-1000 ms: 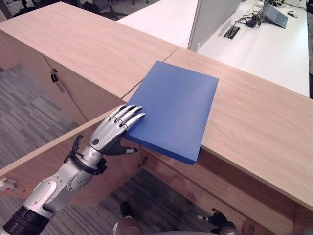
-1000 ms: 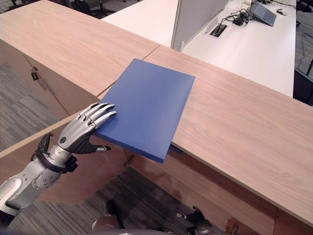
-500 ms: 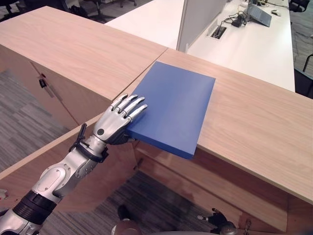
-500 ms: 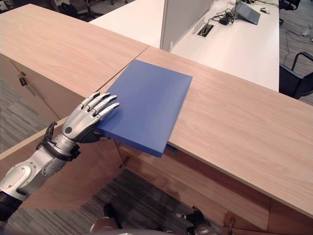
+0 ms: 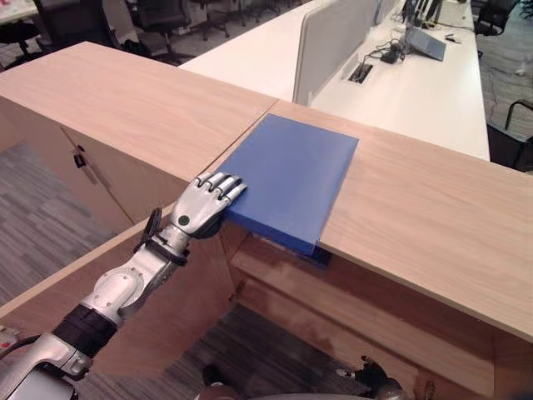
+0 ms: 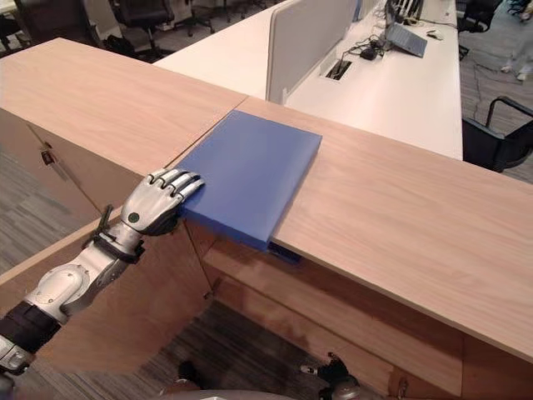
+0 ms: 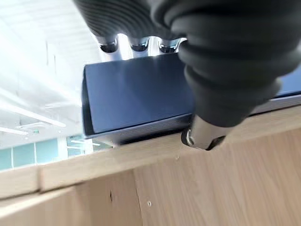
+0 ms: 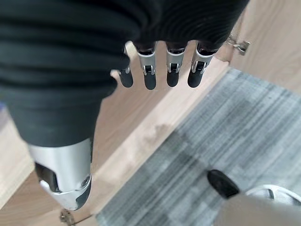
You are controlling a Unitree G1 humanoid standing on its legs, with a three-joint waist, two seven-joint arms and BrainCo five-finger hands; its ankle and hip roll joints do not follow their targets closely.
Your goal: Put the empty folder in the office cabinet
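Observation:
A blue folder (image 5: 287,175) lies flat on the wooden cabinet top (image 5: 416,208), its near end overhanging the front edge. My left hand (image 5: 202,211) grips the folder's near left corner, fingers curled over the top face. In the left wrist view the fingers (image 7: 136,44) lie over the folder (image 7: 136,94) and the thumb (image 7: 202,136) sits under its lower edge. Below the overhang the cabinet is open, with its door (image 5: 141,292) swung out under my left arm. My right hand (image 8: 150,70) hangs low by the cabinet front above the carpet, fingers relaxed and holding nothing.
A second wooden cabinet (image 5: 125,100) adjoins on the left, with a door handle (image 5: 81,158). Behind stands a white desk (image 5: 400,83) with a grey partition (image 5: 325,42) and a laptop (image 5: 429,42). Grey carpet (image 5: 33,208) lies in front.
The view has shifted upward. My left hand's fingers, which lay spread flat on the folder's corner, are now curled tighter over it, with the arm stretched further forward.

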